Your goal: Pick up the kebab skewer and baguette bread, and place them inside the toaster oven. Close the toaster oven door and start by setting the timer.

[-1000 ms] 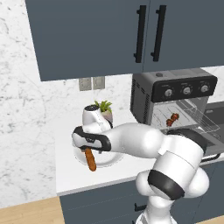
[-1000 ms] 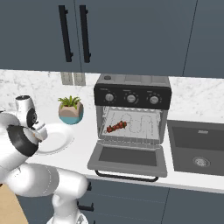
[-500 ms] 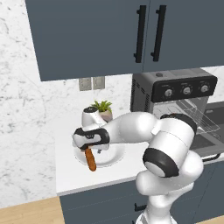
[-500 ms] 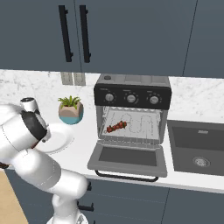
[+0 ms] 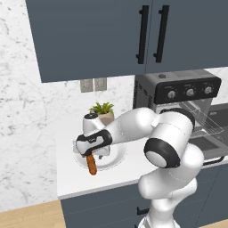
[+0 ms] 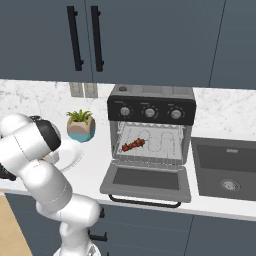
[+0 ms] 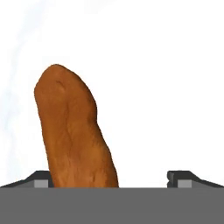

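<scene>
Here, gripper (image 7: 112,177) spread wide over baguette bread (image 7: 74,131), loaf beside one fingertip, white plate (image 5: 113,160) beneath.

Light was even and bright, shadows faint. The plate (image 5: 111,161) washed out to pure white in the hand view; edges stayed sharp.

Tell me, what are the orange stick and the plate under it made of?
The baguette bread looks like baked bread: a matte orange-brown crust with faint cracks and dimples. The plate looks like glazed ceramic, plain smooth white with a raised rim, though it could be plastic.
</scene>
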Tool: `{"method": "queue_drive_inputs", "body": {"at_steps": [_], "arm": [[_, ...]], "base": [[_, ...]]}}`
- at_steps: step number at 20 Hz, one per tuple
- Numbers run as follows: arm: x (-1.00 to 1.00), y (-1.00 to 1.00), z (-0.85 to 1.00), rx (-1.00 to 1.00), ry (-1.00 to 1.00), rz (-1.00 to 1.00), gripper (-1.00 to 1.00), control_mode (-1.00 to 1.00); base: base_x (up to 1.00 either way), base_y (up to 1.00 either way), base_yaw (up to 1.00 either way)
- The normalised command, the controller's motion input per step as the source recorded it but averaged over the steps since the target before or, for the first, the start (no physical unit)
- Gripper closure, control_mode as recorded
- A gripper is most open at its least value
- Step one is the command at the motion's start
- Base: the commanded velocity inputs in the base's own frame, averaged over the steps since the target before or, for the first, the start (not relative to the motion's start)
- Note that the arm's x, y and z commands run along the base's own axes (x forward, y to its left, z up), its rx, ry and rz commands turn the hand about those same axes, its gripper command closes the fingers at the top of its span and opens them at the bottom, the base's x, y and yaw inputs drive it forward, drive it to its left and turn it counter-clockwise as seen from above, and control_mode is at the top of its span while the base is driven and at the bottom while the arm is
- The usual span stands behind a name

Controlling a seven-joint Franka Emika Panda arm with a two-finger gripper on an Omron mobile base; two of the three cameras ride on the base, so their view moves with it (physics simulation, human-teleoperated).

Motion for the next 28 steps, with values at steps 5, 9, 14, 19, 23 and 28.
{"method": "queue_drive_inputs", "body": {"at_steps": [5, 9, 14, 19, 23, 28], "arm": [[0.07, 0.07, 0.0, 0.0, 0.0, 0.0, -1.0, -1.0], [0.0, 0.02, -0.03, 0.0, 0.0, 0.0, -1.0, -1.0], [0.0, 0.0, 0.0, 0.0, 0.0, 0.0, -1.0, -1.0], [0.0, 0.01, 0.0, 0.0, 0.0, 0.0, -1.0, -1.0], [0.0, 0.04, 0.05, 0.0, 0.0, 0.0, -1.0, -1.0], [0.0, 0.02, 0.1, 0.0, 0.0, 0.0, -1.0, -1.0]], "base": [[0.0, 0.0, 0.0], [0.0, 0.0, 0.0], [0.0, 0.0, 0.0], [0.0, 0.0, 0.0], [0.0, 0.0, 0.0], [0.0, 0.0, 0.0]]}}
